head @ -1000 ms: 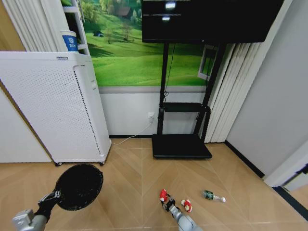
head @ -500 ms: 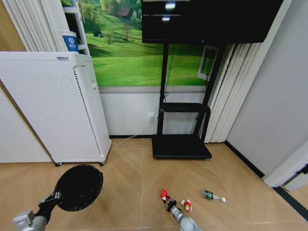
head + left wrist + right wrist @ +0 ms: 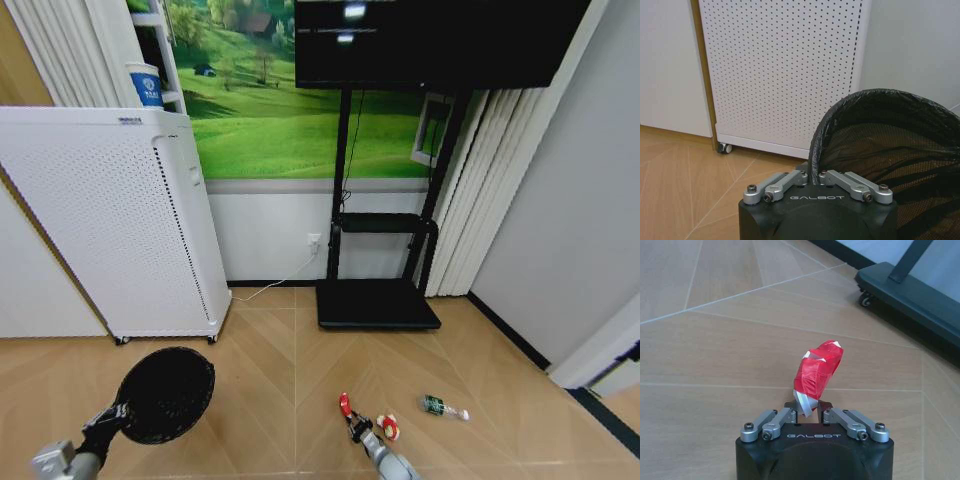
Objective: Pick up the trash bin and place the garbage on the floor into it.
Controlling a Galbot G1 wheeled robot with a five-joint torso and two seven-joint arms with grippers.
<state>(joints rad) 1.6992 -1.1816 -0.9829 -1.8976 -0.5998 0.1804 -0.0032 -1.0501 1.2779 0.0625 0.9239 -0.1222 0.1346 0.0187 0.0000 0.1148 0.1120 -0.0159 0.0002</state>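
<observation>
A white perforated appliance (image 3: 110, 220) is seen standing on the herringbone wooden floor (image 3: 270, 370). In front of it, the black mesh trash bin (image 3: 165, 393) is held off the floor by its rim, on which the left end effector (image 3: 811, 176) is clamped. A crumpled red-and-white wrapper (image 3: 817, 371) is gripped in the closed right end effector (image 3: 811, 410), above the floor. A second red-and-white piece (image 3: 388, 426) and a green bottle (image 3: 441, 407) are left lying nearby.

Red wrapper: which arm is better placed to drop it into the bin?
The right. The right gripper is already shut on the red wrapper, lifted off the floor. The left gripper is clamped on the trash bin rim, holding it up with its mouth open.
</observation>
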